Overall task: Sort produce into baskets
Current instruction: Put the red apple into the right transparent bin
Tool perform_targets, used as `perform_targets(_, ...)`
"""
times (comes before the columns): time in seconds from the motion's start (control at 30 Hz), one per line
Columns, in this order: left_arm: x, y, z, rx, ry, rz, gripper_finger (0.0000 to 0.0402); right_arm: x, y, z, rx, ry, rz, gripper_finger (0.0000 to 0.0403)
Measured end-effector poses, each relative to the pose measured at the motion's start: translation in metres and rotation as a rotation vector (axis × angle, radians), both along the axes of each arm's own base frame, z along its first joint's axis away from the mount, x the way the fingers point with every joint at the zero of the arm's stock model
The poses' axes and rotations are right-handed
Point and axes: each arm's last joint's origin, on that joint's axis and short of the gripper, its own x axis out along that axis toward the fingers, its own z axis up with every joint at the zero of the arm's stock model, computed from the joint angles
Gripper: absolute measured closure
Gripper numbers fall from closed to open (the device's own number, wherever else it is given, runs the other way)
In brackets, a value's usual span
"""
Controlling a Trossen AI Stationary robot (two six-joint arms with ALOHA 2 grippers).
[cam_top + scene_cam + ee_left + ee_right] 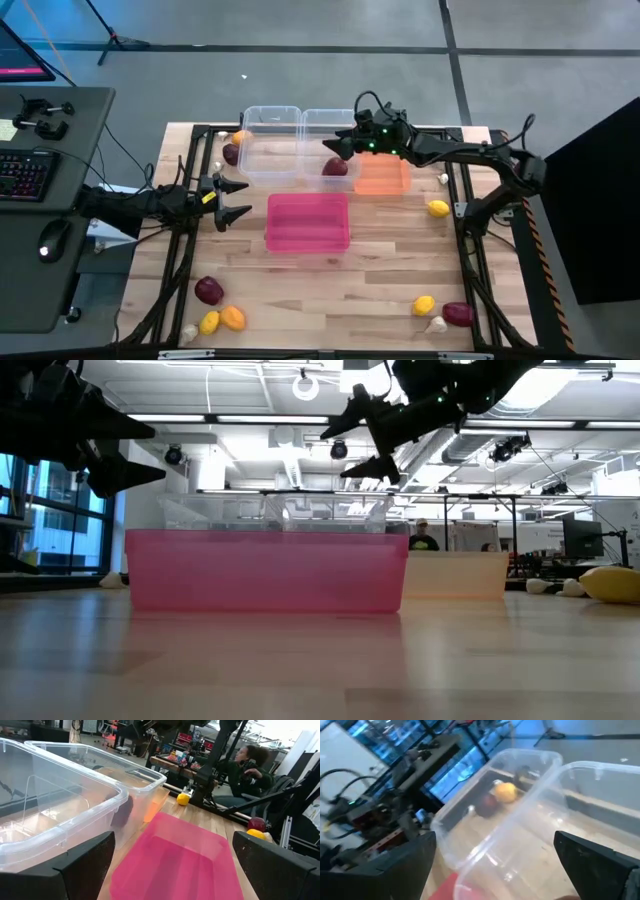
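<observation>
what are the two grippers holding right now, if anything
Nothing. The right gripper hangs open over the right clear bin, where a red onion lies; the left gripper waits open beside the pink bin.

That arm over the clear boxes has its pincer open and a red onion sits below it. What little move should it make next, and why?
Probably lift the right pincer up and away from the clear bin. It is open and empty, and the red onion already lies in that bin, so that piece looks delivered. More produce waits on the table, such as the lemon nearby. The left pincer waits open beside the pink bin.
</observation>
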Motion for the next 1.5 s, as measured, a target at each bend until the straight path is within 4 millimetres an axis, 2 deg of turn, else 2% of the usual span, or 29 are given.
perform_targets(0.1,0.000,0.000,0.000,0.000,0.000,0.000,0.0011,-0.012,0.004,0.021,-0.053,-0.059,0.065,0.0007)
perform_targets(0.23,0.000,0.000,0.000,0.000,0.000,0.000,0.0011,-0.041,0.020,0.057,-0.076,-0.121,0.141,0.0007)
perform_targets(0.33,0.000,0.000,0.000,0.000,0.000,0.000,0.0011,-0.064,0.045,0.069,-0.025,-0.055,0.208,0.0006)
perform_targets(0.4,0.000,0.000,0.000,0.000,0.000,0.000,0.0011,-0.079,0.066,0.069,0.059,0.034,0.246,0.0006)
perform_targets(0.63,0.000,0.000,0.000,0.000,0.000,0.000,0.0011,-0.119,0.146,0.055,0.263,0.387,0.318,0.0006)
perform_targets(0.73,0.000,0.000,0.000,0.000,0.000,0.000,0.0011,-0.136,0.175,0.045,0.370,0.555,0.311,0.0006)
perform_targets(0.87,0.000,0.000,0.000,0.000,0.000,0.000,0.0011,-0.161,0.204,0.031,0.459,0.801,0.209,0.0006)
perform_targets(0.97,0.000,0.000,0.000,0.000,0.000,0.000,0.0011,-0.175,0.223,0.023,0.497,0.923,0.151,0.0006)
perform_targets(1.27,0.000,0.000,0.000,0.000,0.000,0.000,0.0011,-0.182,0.267,-0.004,0.584,1.168,0.283,0.0006)
perform_targets(1.5,0.000,0.000,0.000,0.000,0.000,0.000,0.0011,-0.174,0.315,-0.043,0.585,1.282,0.599,0.0006)
